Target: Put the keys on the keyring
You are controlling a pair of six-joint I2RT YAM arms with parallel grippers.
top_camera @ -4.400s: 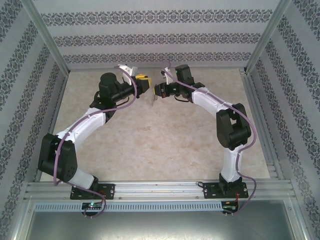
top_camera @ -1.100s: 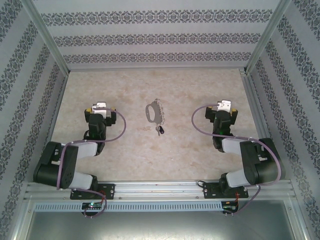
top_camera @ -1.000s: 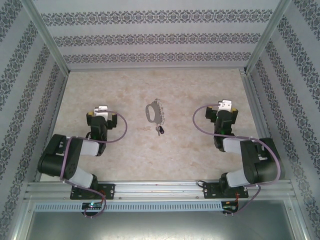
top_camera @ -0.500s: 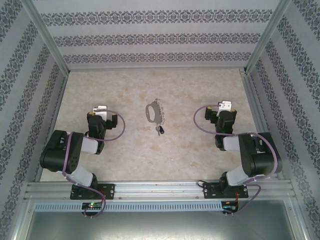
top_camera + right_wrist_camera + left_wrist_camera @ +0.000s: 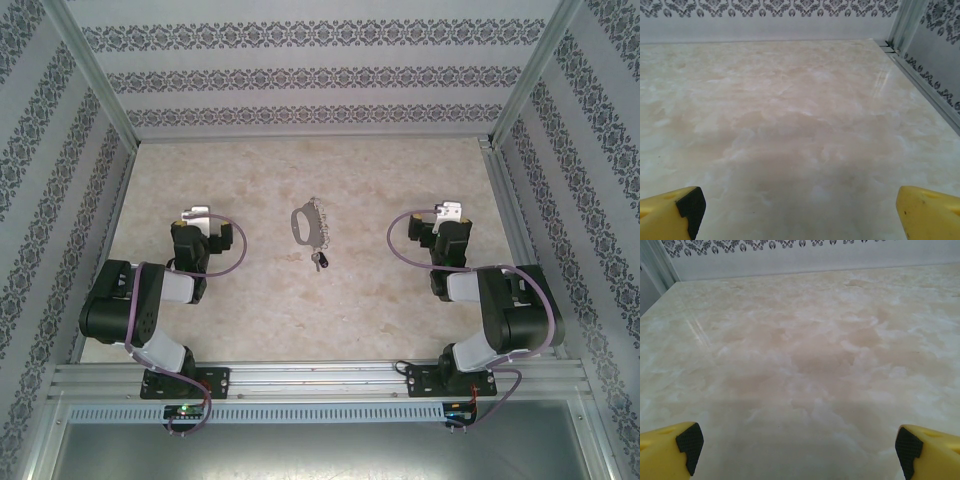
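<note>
Counter (image 5: 300,320) with both arms folded low, keyring (image 5: 304,223) and keys (image 5: 319,262) lying free.
The left fingers (image 5: 670,450) and right fingers (image 5: 670,210) stand spread wide, holding nothing; the keyring lies mid-counter between the arms, well apart from both, the keys just beside its near end.

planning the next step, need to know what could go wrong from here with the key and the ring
1. The keys are tiny and lie flat on the table, so the wide-open left pincer or right pincer may slip off them.
2. The overhead view is too coarse to tell whether they already hang on the chain of the keyring; a pull could drag both.
</note>
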